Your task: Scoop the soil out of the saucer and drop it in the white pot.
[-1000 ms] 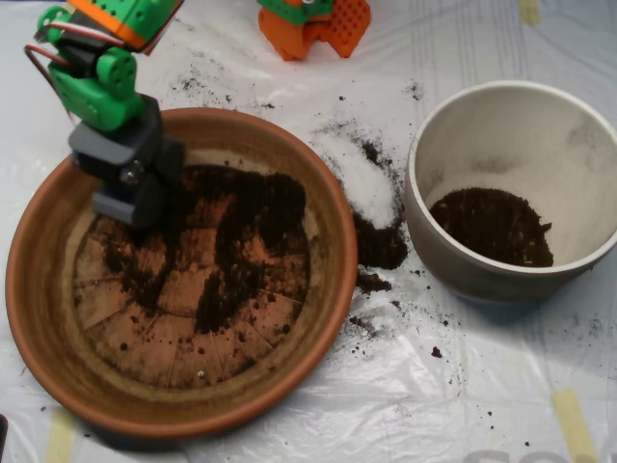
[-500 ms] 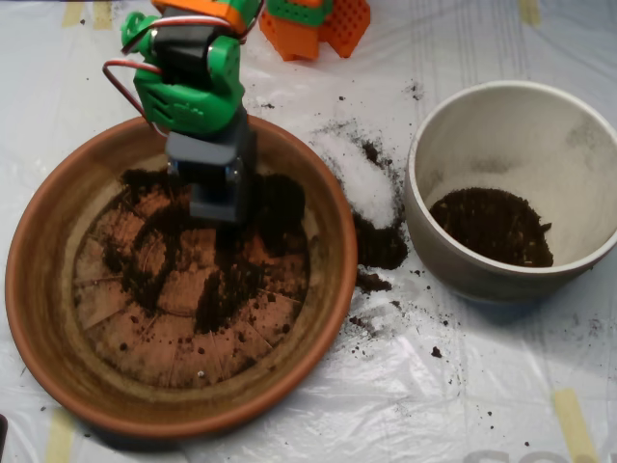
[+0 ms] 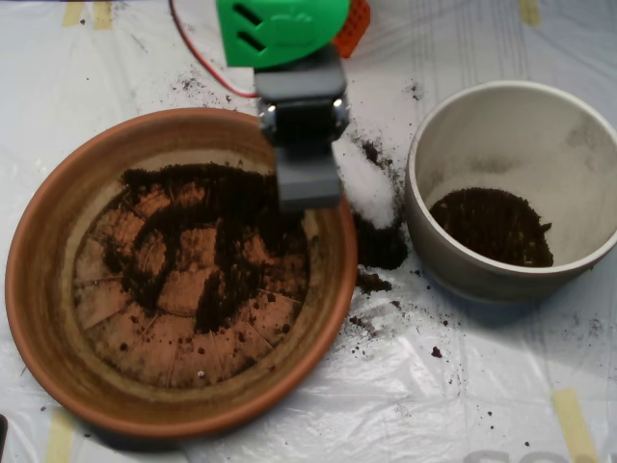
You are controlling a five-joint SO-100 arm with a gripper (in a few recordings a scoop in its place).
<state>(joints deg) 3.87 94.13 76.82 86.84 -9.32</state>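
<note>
We see the end effector [image 3: 308,183], a grey scoop under a green arm housing, over the upper right rim of the saucer [image 3: 39,318], its lower tip above the saucer's inner slope. From straight above, its two halves look pressed together in one grey block, so we read it as clenched, though we cannot tell whether any soil is inside it. A red wire [image 3: 198,63] curves away from the arm toward the upper left.

The soil [image 3: 217,236] lies spread across the saucer floor in dark smears and clumps, thickest in the upper half and thinning toward the lower part, where the radial lines of the clay show bare. A second heap of soil sits at the bottom of the white pot [image 3: 578,145], which stands to the right of the saucer and apart from it.

Between the two vessels we find a white granular patch [image 3: 364,183] on the tabletop [image 3: 482,386], which is covered with clear plastic sheeting. Spilled soil lies just below that patch, close to the pot's left wall, with smaller crumbs scattered around it. An orange part [image 3: 355,24] shows at the top edge, beside the green housing.
</note>
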